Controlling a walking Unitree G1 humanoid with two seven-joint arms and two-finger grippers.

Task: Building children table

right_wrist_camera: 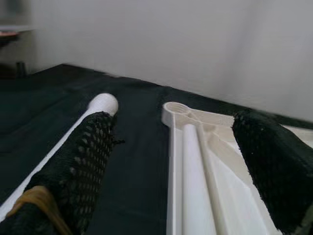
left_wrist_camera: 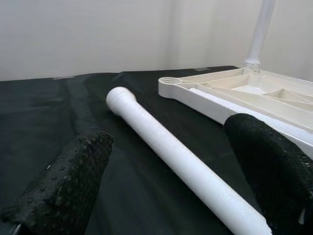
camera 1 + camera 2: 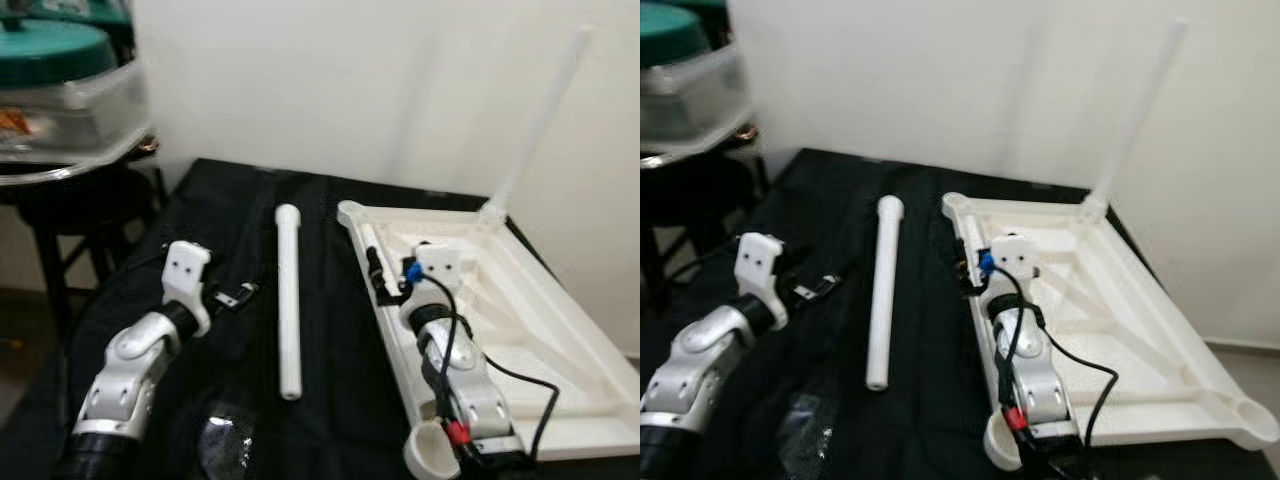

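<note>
Left eye view looks down on a black cloth [image 3: 330,330] spread over a surface against a pale wall. On the cloth lies an upside-down white plastic tabletop [image 3: 540,330], its ribbed underside facing up, with round sockets at the corners. One white leg [image 3: 535,120] already stands upright in the far corner socket, close to the wall. A second white leg [image 3: 289,300] lies flat on the cloth just beside the tabletop's left edge, its collared end pointing toward the wall. A third leg [image 3: 375,258] lies inside the tabletop along that same left edge.

The left gripper [image 3: 232,296] hovers low over the cloth, to the left of the loose leg. In the left wrist view its two black fingers [image 2: 68,181] stand wide apart, holding nothing, with the loose leg running between them.

The right gripper [image 3: 383,272] reaches over the near left part of the tabletop. In the right wrist view its fingers [image 1: 80,161] are also spread apart and empty, straddling the tabletop's rim and the leg lying inside it.

At the far left, a dark stool [image 3: 70,215] carries clear containers with a teal lid [image 3: 50,50].
</note>
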